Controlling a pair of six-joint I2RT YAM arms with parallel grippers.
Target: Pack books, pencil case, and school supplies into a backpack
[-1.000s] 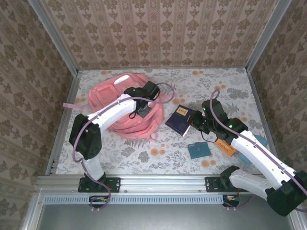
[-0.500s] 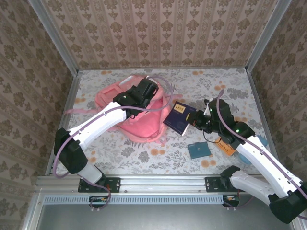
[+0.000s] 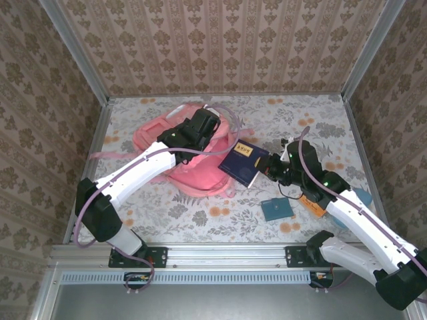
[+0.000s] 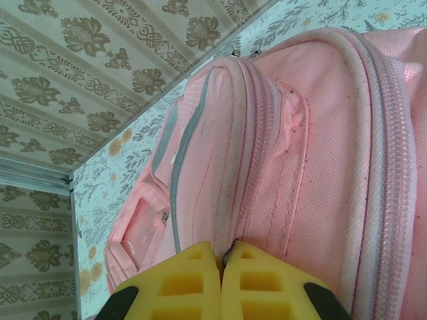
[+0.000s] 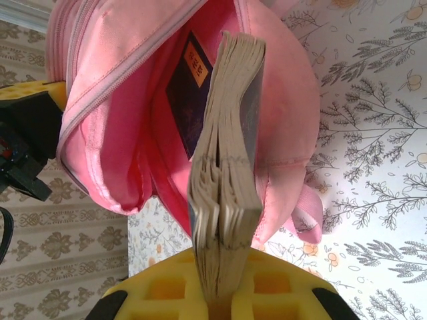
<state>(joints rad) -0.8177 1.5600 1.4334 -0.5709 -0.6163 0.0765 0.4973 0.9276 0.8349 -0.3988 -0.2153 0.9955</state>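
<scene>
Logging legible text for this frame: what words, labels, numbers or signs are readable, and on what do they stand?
Navy book: yellow marks on the cover, too small and blurred to read in either view.
Teal book: no text can be made out.
Orange book: too small to tell.
Backpack: pale patch on the front, no text made out.
Nothing here is legible enough to quote.

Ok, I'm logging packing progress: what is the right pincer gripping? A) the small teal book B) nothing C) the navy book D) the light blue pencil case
C: the right pincer is clamped on the navy book, whose far end points into the backpack opening.
</scene>
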